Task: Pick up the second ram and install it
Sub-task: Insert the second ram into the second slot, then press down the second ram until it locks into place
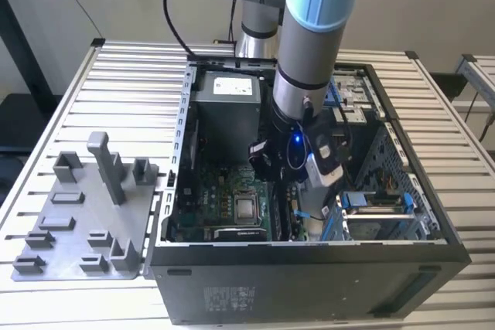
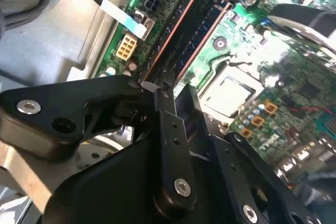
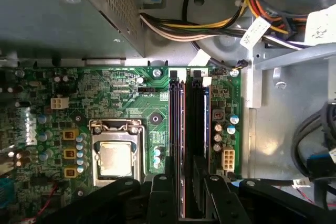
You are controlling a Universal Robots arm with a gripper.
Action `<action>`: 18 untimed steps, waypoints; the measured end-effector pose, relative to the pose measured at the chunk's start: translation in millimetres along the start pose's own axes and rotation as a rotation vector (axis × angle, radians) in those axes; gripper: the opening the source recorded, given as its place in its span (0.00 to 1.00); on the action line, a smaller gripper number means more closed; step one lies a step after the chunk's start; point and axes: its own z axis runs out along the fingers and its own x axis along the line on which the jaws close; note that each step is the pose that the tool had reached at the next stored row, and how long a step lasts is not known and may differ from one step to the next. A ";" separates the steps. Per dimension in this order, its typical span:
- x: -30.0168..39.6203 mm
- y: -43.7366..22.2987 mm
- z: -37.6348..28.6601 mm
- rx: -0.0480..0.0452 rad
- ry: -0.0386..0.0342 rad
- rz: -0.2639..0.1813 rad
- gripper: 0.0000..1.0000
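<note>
The second ram shows edge-on as a thin copper-coloured line (image 3: 182, 119) (image 2: 205, 38), standing in a memory slot of the green motherboard (image 3: 121, 93) beside the processor socket (image 3: 113, 158). My gripper (image 3: 182, 163) (image 2: 176, 85) is low inside the open computer case (image 1: 186, 191), over the near end of that stick. Its black fingers (image 3: 160, 195) stand close on either side of the stick and look slightly open. In the exterior view my gripper (image 1: 290, 202) sits under the arm's wrist, at the slots to the exterior view's right of the socket (image 1: 246, 208).
A grey fixture tray (image 1: 77, 222) with upright posts lies on the slatted table at the exterior view's left. The power supply (image 1: 224, 106), cable bundles (image 3: 210, 19) and a drive cage (image 1: 379, 206) crowd the case around the slots. A parallel slot (image 3: 198, 119) runs beside the stick.
</note>
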 end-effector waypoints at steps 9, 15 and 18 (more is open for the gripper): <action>0.2 0.2 -15.8 0.0000 0.0001 0.000 0.20; 0.3 0.2 -16.5 0.0000 0.0000 0.000 0.11; 0.4 0.2 -17.5 -0.0001 0.0000 0.000 0.11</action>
